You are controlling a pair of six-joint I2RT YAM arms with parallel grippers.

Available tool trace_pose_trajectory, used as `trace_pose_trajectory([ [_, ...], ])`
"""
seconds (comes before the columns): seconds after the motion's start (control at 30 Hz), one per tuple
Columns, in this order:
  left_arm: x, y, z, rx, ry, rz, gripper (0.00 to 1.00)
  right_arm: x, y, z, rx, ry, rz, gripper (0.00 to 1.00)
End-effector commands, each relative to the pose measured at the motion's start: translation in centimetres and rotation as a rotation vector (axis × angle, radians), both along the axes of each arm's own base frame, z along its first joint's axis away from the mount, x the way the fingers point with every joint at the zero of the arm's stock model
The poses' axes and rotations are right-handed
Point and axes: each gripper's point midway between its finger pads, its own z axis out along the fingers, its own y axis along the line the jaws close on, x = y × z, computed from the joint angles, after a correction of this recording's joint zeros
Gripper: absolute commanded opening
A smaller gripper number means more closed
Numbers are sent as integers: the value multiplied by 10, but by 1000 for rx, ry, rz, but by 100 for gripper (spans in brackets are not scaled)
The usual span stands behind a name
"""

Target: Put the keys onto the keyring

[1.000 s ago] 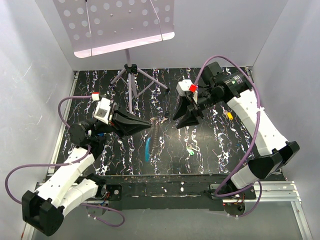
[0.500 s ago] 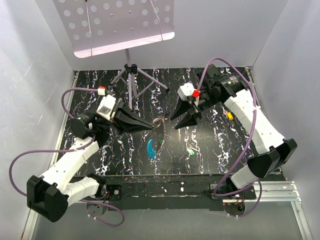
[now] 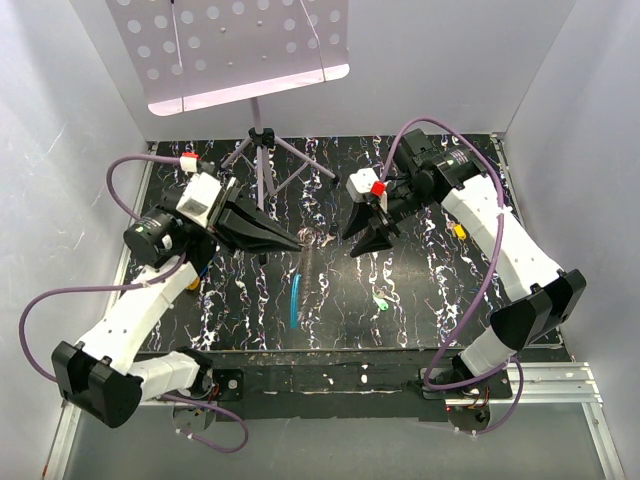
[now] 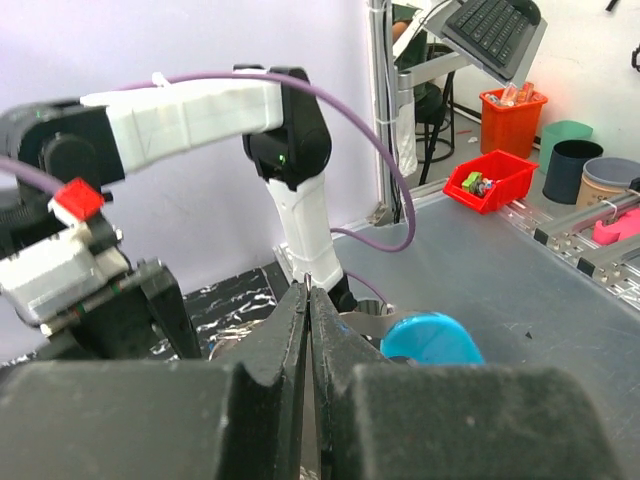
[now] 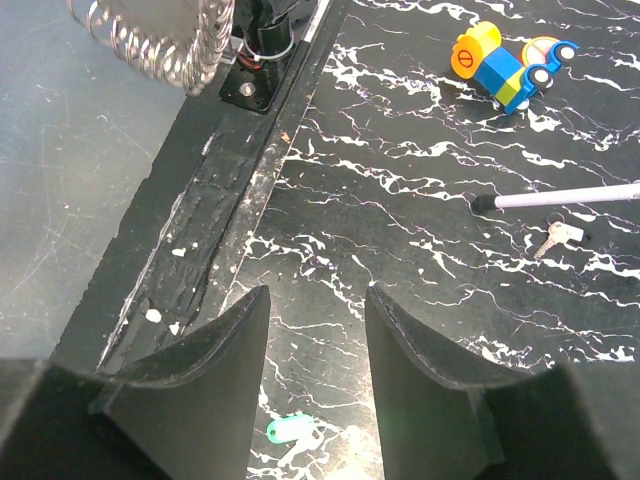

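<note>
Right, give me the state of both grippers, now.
Left gripper: shut on the keyring, which dangles below its tips.
Right gripper: open, holding nothing.

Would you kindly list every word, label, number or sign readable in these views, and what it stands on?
No text can be read.
The toy has an orange disc with a dark mark, too small to read.
The keyboard has keys too blurred to read.

We see the keyring [image 3: 300, 282], thin grey with a light-blue tag, dangling blurred at the left gripper's [image 3: 298, 243] tips; the tiny green-headed key [image 3: 381, 301] lies on the worktop [image 3: 450, 292] nearby.
</note>
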Motion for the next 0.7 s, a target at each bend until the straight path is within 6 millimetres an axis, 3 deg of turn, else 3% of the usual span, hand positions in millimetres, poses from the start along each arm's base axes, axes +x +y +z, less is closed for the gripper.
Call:
trace_pose_trajectory([
  [0.0,-30,11,43,-158,-214,-34,0,-35,-21,-10,-114,223,6,52],
  [0.4,-31,13,94,-277,-139,-72,0,-43,-23,-10,-98,233,20,51],
  [0.67,-26,14,110,-326,-46,-97,0,-50,-23,-13,-77,260,35,50],
])
